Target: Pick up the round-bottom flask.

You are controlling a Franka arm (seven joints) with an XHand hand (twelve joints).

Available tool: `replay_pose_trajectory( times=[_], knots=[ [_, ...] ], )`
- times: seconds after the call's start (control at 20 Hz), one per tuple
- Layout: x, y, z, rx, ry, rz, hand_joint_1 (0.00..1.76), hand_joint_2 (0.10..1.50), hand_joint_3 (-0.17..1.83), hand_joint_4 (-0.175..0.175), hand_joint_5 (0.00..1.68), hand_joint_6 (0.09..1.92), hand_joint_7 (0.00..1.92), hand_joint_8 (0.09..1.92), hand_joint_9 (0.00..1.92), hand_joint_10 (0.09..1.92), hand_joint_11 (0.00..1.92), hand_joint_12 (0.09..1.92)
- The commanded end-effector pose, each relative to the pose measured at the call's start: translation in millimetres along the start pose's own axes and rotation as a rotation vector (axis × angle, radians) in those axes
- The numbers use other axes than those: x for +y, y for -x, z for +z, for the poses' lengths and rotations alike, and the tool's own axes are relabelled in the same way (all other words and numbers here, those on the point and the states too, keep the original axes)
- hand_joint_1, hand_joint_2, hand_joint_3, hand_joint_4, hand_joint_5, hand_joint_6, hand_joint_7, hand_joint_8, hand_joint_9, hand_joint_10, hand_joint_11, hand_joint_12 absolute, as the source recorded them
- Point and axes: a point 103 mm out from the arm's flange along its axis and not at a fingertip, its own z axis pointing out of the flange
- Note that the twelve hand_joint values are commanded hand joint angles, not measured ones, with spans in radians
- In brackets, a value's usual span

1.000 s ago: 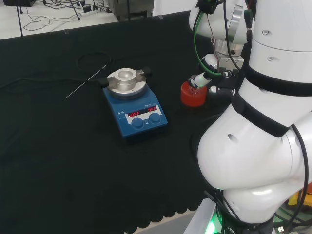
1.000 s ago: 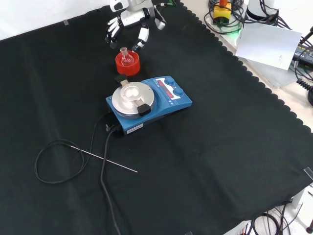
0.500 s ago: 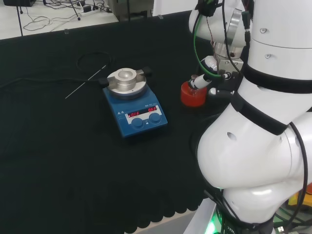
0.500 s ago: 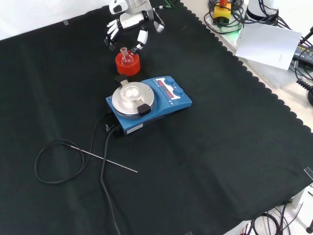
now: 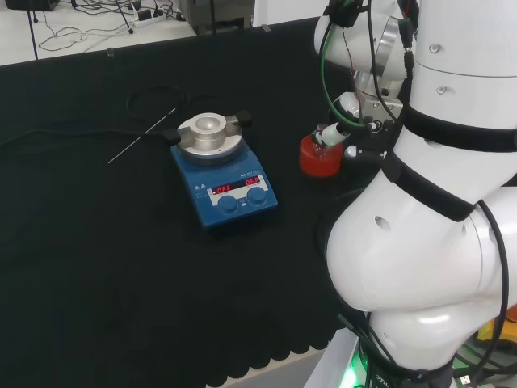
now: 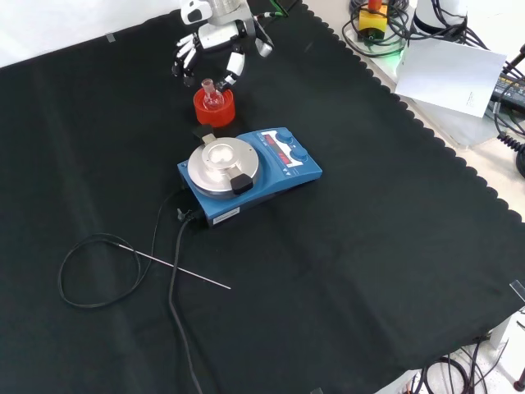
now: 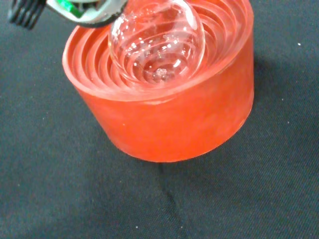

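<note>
Bench contents, front view, listed from the near edge outward.

1. Thin metal probe (image 6: 184,272), lying flat on the black cloth (image 6: 369,246), its cable (image 6: 90,271) looped to the left of it. In the head view the probe (image 5: 141,137) lies beyond the stirrer, at upper left.

2. Blue magnetic stirrer (image 6: 250,176), with round metal plate (image 6: 223,166) on top and two knobs toward the right end. A black power cord (image 6: 176,271) runs from its near left corner toward the near edge of the cloth. In the head view the stirrer (image 5: 224,182) stands left of the stand, apart from it.

3. Red ribbed stand (image 6: 214,107), just behind the stirrer, not touching it. It holds the round-bottom flask (image 6: 212,95): clear glass, bulb down in the ribbed hollow, neck up, long axis close to upright. In the wrist view the bulb (image 7: 157,37) sits centred in the stand (image 7: 169,114); no contents can be made out.

4. Hand (image 6: 215,41), farthest item, above and behind the flask. Fingers (image 6: 185,56) spread and lightly bent, pointing down on either side of the neck, one fingertip close by it; contact cannot be told. Nothing grasped. In the head view the hand (image 5: 349,109) sits right of the stand (image 5: 320,157), partly behind the arm's white links (image 5: 420,242).

Cloth around the stand bare; the stirrer is the nearest neighbour.
</note>
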Motion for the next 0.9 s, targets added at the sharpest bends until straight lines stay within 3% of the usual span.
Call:
replay_pose_trajectory(
  times=[0.05, 0.4, 0.9],
  knots=[
    [1.4, 0.2, -0.3, -0.006, -0.004, -0.001, 0.83, 0.67, 0.58, -0.048, 0.72, 0.63, 0.29, 0.70, 0.41, 0.69, 0.12, 1.40],
    [2.7, -2.7, -0.7, -0.013, 0.015, -0.008, 0.84, 0.68, 0.58, -0.060, 0.86, 0.71, 0.32, 0.71, 0.44, 0.69, 0.13, 1.40],
    [7.3, -5.7, -0.9, -0.027, 0.005, -0.010, 0.85, 0.68, 0.58, -0.064, 0.88, 0.73, 0.34, 0.71, 0.45, 0.68, 0.15, 1.39]
  ],
)
